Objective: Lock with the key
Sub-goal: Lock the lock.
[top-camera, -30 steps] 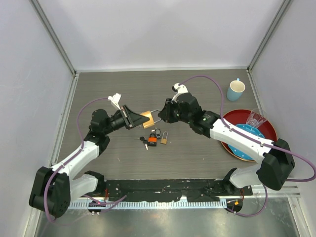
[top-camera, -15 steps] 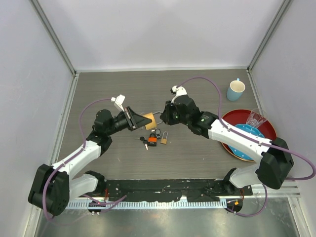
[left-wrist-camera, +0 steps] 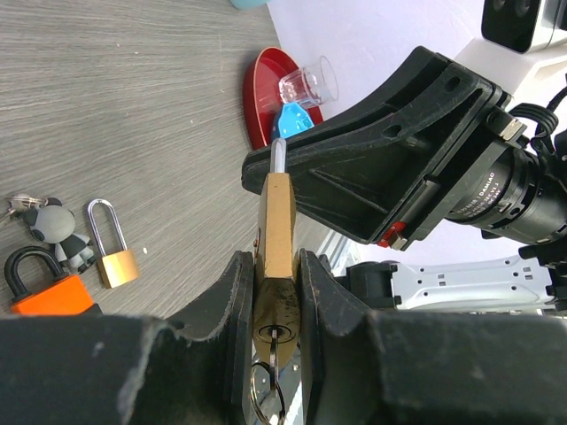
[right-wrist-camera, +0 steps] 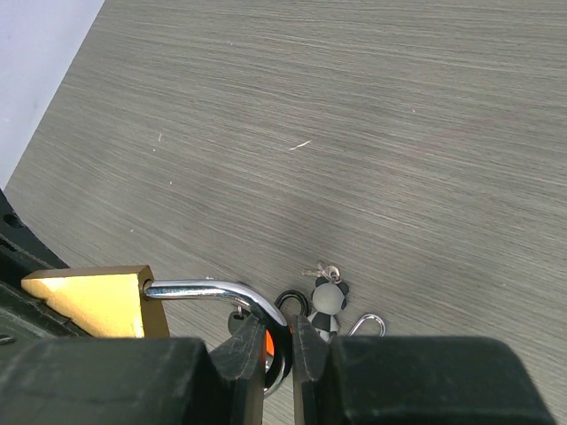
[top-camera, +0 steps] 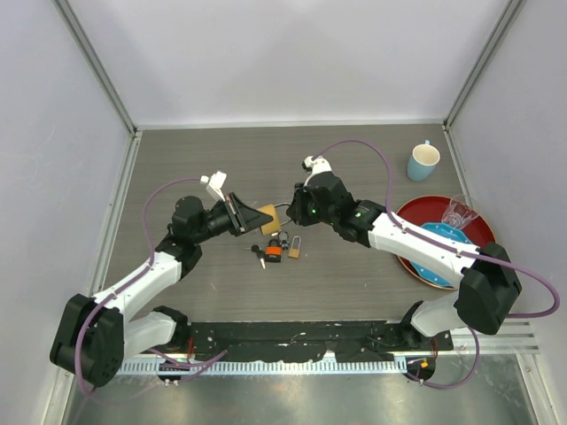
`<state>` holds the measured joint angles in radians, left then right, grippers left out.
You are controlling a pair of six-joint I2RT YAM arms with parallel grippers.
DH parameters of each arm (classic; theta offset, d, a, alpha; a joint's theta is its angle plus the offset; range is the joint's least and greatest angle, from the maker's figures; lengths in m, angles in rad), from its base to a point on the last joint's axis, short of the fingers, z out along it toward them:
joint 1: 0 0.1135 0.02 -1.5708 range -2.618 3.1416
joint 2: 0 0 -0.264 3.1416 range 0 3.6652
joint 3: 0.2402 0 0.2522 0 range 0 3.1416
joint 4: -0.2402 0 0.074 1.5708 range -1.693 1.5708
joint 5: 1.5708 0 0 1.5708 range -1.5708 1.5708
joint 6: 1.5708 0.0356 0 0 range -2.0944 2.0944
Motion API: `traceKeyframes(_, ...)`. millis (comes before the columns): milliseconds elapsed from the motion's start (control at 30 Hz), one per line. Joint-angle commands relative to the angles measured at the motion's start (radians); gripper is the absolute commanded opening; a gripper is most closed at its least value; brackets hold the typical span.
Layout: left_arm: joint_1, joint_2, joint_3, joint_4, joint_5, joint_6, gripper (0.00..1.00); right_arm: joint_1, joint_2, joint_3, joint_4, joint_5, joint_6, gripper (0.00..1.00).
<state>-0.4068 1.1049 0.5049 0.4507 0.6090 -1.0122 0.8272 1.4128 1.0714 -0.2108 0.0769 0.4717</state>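
A brass padlock [top-camera: 267, 215] is held above the table between both grippers. My left gripper [top-camera: 251, 215] is shut on its body; in the left wrist view the body [left-wrist-camera: 278, 230] sits between the fingers of the gripper [left-wrist-camera: 275, 266], with a key [left-wrist-camera: 276, 341] and its ring in the keyhole. My right gripper [top-camera: 291, 211] is shut on the steel shackle [right-wrist-camera: 208, 289], which runs from the brass body [right-wrist-camera: 93, 303] into the right gripper [right-wrist-camera: 279, 332].
Under the held lock lie an orange padlock [top-camera: 274, 252], a small brass padlock [top-camera: 293, 248] and a panda keychain with keys [top-camera: 257, 255]. At the right are a red plate [top-camera: 443, 243] with a glass [top-camera: 459, 212], and a blue cup [top-camera: 423, 161].
The right gripper has sunk a little, with the shackle in it. The padlock and left gripper have sunk slightly.
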Motion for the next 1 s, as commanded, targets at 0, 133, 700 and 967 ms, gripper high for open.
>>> traceKeyframes(0, -0.066, 0.016, 0.072, 0.112, 0.015, 0.014, 0.0, 0.121, -0.035, 0.084, 0.321, -0.342, 0.051, 0.02)
traceKeyframes(133, -0.075, 0.03, 0.064, 0.14, 0.008, 0.009, 0.0, 0.127, -0.048, 0.088, 0.333, -0.368, 0.038, 0.02)
traceKeyframes(700, -0.109, 0.111, 0.066, 0.335, 0.029, -0.026, 0.0, 0.19, -0.101, 0.098, 0.47, -0.598, 0.001, 0.02)
traceKeyframes(967, -0.139, 0.174, 0.098, 0.414, 0.015, -0.054, 0.0, 0.208, -0.11, 0.081, 0.56, -0.697, 0.044, 0.02)
